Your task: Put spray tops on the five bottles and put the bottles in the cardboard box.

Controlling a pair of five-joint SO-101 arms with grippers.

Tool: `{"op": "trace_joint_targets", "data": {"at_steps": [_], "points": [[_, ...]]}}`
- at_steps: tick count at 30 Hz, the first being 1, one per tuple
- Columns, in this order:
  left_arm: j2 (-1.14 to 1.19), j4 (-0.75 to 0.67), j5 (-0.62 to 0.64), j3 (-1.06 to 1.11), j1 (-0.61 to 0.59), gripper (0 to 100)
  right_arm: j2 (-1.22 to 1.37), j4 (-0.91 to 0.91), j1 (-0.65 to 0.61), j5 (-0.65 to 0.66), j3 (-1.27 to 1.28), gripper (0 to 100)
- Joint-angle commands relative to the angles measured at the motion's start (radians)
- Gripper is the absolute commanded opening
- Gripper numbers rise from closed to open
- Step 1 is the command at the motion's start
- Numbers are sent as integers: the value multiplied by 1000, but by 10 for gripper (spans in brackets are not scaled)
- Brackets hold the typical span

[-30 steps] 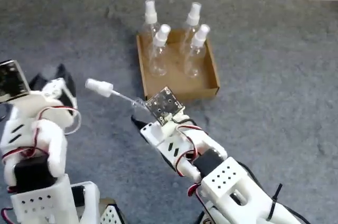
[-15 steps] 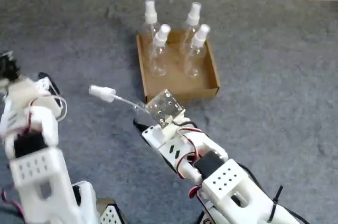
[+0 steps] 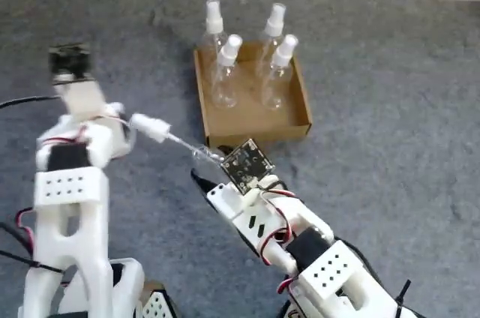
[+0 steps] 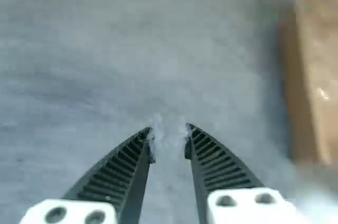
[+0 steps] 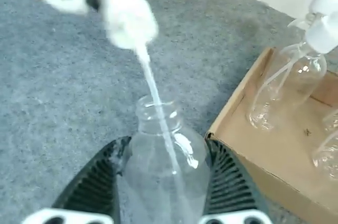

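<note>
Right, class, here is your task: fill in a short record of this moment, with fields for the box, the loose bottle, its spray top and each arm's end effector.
box: cardboard box on grey carpet; four bottles with spray tops stand in it
fifth bottle: fifth bottle, clear, beside the box
right end effector: right end effector shut on the fifth bottle
spray top: spray top not seated; its tube runs into the bottle's neck
left end effector: left end effector at the spray top; grip unclear
</note>
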Motion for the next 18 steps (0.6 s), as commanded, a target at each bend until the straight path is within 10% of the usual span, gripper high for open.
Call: {"op": "trace_joint_targets", "data": {"at_steps": [1,9,18], "points": [[-61,110,-12,-51,159,63,-24,4,-5,-5,-13,4],[-205,193,-15,-56,257,63,-24,4,-5,-5,-13,4],[-294,155,-97,-94,-27,63,-24,4,-7,-9,-13,4]]}}
